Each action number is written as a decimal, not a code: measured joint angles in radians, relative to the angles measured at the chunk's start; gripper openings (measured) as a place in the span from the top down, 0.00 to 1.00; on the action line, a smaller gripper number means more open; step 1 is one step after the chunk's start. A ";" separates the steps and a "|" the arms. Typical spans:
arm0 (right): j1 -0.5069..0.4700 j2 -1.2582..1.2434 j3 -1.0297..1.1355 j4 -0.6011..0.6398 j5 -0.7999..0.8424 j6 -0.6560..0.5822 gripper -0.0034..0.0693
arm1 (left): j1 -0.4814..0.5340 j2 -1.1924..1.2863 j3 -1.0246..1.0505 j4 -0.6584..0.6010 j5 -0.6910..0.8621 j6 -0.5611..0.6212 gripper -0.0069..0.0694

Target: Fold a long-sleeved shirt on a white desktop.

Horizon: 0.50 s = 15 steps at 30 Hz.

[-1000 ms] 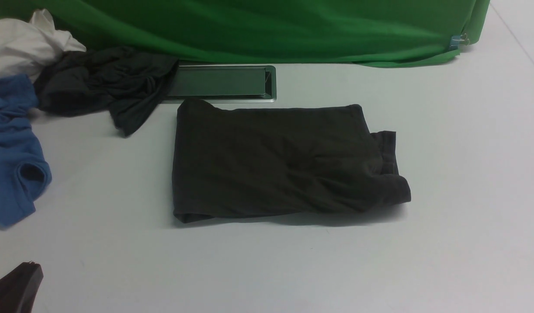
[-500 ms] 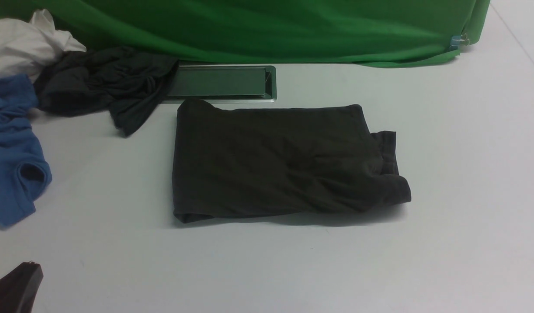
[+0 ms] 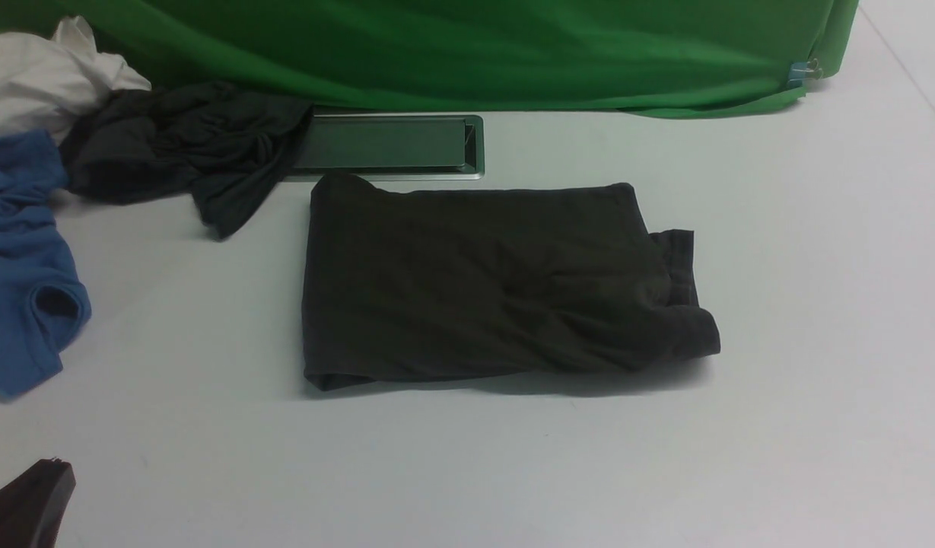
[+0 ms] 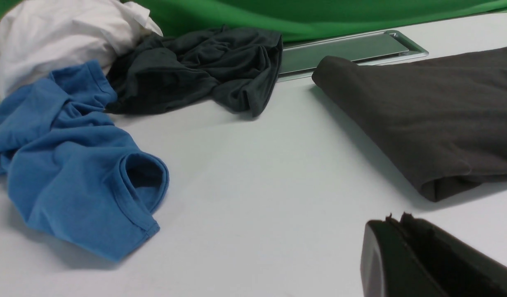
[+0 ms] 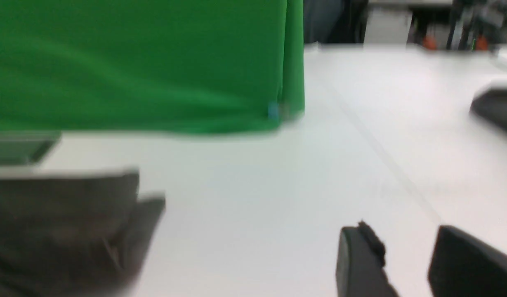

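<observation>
Probably the folding is almost finished: the shirt [image 3: 467,281] lies compact on the bench [image 3: 467,472], right of the blue garment [image 3: 26,259]. Left jaws are together, right jaws are apart, both without cloth. Next move perhaps needs tucking the right edge.

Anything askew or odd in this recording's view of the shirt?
Yes, mildly: the folded shirt is uneven. At its right end, a narrow strip sticks out from under the top layer, and the near right corner bulges outward. No damage or spill shows on the white desktop.
</observation>
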<state>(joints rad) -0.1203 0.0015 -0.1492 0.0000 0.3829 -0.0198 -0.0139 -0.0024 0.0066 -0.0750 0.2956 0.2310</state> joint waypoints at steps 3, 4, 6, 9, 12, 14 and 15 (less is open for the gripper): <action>-0.001 -0.002 0.055 0.000 -0.075 0.000 0.62 | 0.000 0.000 0.000 0.000 0.000 0.000 0.87; -0.001 -0.002 0.084 0.000 -0.101 -0.001 0.62 | 0.000 0.000 0.000 0.000 0.000 0.000 0.87; -0.001 -0.002 0.126 0.000 -0.113 -0.013 0.62 | 0.000 0.000 0.000 0.000 0.000 0.000 0.87; -0.001 -0.002 0.157 0.000 -0.121 -0.014 0.62 | 0.000 0.000 0.000 0.000 0.000 0.000 0.86; -0.001 -0.003 0.158 0.000 -0.151 -0.014 0.62 | 0.000 0.000 0.000 0.000 0.000 0.000 0.87; -0.001 -0.003 0.158 0.000 -0.160 -0.014 0.62 | 0.000 0.000 0.000 0.000 0.000 0.000 0.86; -0.001 -0.003 0.158 0.000 -0.161 -0.014 0.62 | 0.000 0.000 0.000 0.000 0.000 0.000 0.86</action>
<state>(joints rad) -0.1216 -0.0014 0.0089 0.0000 0.2221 -0.0340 -0.0139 -0.0024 0.0066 -0.0750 0.2956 0.2310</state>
